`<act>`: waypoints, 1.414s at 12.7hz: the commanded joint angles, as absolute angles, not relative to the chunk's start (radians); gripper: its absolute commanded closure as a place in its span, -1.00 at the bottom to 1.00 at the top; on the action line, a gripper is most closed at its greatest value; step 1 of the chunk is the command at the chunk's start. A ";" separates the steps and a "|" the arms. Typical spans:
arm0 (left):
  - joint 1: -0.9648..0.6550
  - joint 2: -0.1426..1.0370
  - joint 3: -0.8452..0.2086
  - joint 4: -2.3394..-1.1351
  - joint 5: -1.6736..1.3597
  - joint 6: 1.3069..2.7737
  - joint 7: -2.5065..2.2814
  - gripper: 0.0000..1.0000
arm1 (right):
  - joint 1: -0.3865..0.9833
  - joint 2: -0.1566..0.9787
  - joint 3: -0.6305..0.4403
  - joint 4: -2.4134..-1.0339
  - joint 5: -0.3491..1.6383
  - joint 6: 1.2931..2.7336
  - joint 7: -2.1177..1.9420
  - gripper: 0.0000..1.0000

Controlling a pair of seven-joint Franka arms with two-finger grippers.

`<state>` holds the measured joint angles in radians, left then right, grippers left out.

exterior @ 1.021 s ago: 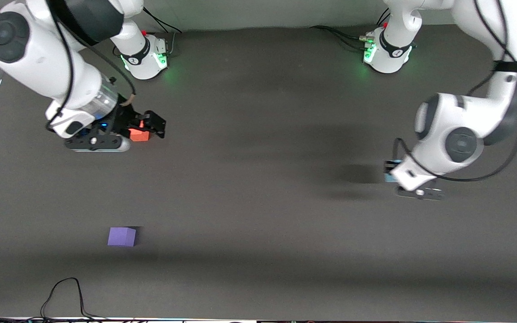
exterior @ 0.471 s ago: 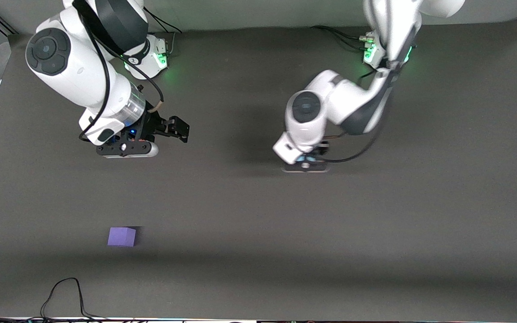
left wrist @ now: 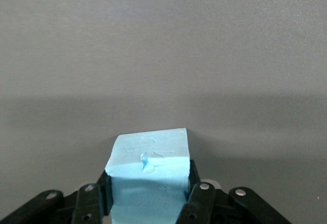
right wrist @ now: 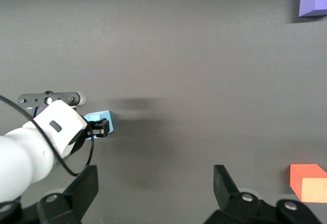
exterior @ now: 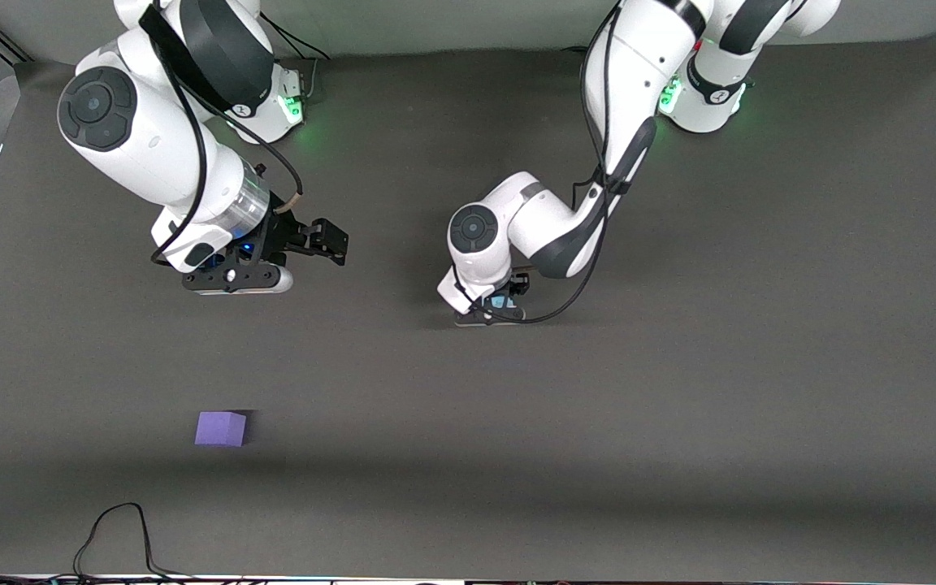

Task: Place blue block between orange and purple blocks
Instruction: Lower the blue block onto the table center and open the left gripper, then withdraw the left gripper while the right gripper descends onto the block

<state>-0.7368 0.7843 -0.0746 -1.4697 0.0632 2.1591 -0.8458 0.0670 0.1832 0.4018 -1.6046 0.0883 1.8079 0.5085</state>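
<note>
Left gripper (exterior: 491, 309), clamped on the blue block (left wrist: 148, 175), has swung over mid-table while the right gripper (exterior: 309, 241), now spread wide, has dropped the orange block (right wrist: 308, 182), so placement's probably next.

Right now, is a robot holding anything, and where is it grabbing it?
Yes. The left gripper pinches the blue block by two opposite sides. The right gripper is open, holding nothing.
</note>
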 commanded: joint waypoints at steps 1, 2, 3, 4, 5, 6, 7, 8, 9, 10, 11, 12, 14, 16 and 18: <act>-0.756 0.807 -0.058 -1.436 0.061 2.180 -0.855 0.07 | 0.071 0.193 0.410 -1.594 0.101 1.812 0.528 -1.00; -0.753 0.804 -0.058 -1.433 0.061 2.169 -0.853 -0.62 | 0.071 0.201 0.411 -1.592 0.101 1.812 0.528 -1.00; -0.744 0.792 -0.060 -1.431 0.063 2.151 -0.853 -1.00 | 0.071 0.204 0.426 -1.594 0.103 1.812 0.528 -1.00; -0.721 0.770 -0.061 -1.431 0.060 2.097 -0.841 -1.00 | 0.071 0.215 0.440 -1.592 0.106 1.812 0.531 -1.00; -0.675 0.738 -0.078 -1.427 0.031 2.027 -0.772 -1.00 | 0.071 0.221 0.443 -1.592 0.106 1.812 0.531 -1.00; -0.623 0.698 -0.103 -1.425 -0.013 1.978 -0.671 -1.00 | 0.071 0.224 0.451 -1.592 0.106 1.812 0.531 -1.00; -0.562 0.625 -0.107 -1.430 -0.076 1.920 -0.573 -1.00 | 0.071 0.227 0.454 -1.594 0.106 1.812 0.532 -1.00; -0.519 0.585 -0.107 -1.428 -0.110 1.864 -0.493 -1.00 | 0.069 0.224 0.454 -1.592 0.106 1.810 0.532 -1.00; -0.449 0.548 -0.109 -1.428 -0.154 1.805 -0.416 -1.00 | 0.069 0.232 0.462 -1.589 0.113 1.816 0.531 -1.00; -0.383 0.511 -0.107 -1.428 -0.190 1.749 -0.346 -1.00 | 0.069 0.254 0.489 -1.591 0.144 1.856 0.534 -1.00; -0.318 0.482 -0.107 -1.428 -0.198 1.699 -0.278 -1.00 | 0.072 0.279 0.512 -1.601 0.150 1.912 0.566 -1.00; -0.266 0.456 -0.106 -1.427 -0.196 1.657 -0.229 -1.00 | 0.074 0.337 0.549 -1.600 0.141 1.957 0.601 -1.00; -0.137 0.410 -0.100 -1.424 -0.190 1.583 -0.094 -1.00 | 0.096 0.450 0.623 -1.601 0.024 2.070 0.684 -1.00; -0.025 0.344 -0.095 -1.420 -0.149 1.525 0.022 -1.00 | 0.178 0.582 0.647 -1.588 -0.189 2.146 0.886 -1.00; 0.052 0.286 -0.095 -1.420 -0.054 1.499 0.080 -1.00 | 0.228 0.684 0.658 -1.583 -0.358 2.178 0.997 -1.00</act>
<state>-0.0019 0.3628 -0.0822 -1.3950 -0.1158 1.5262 0.0301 0.1937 0.5781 0.6412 -1.6262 -0.2310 2.1538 0.8939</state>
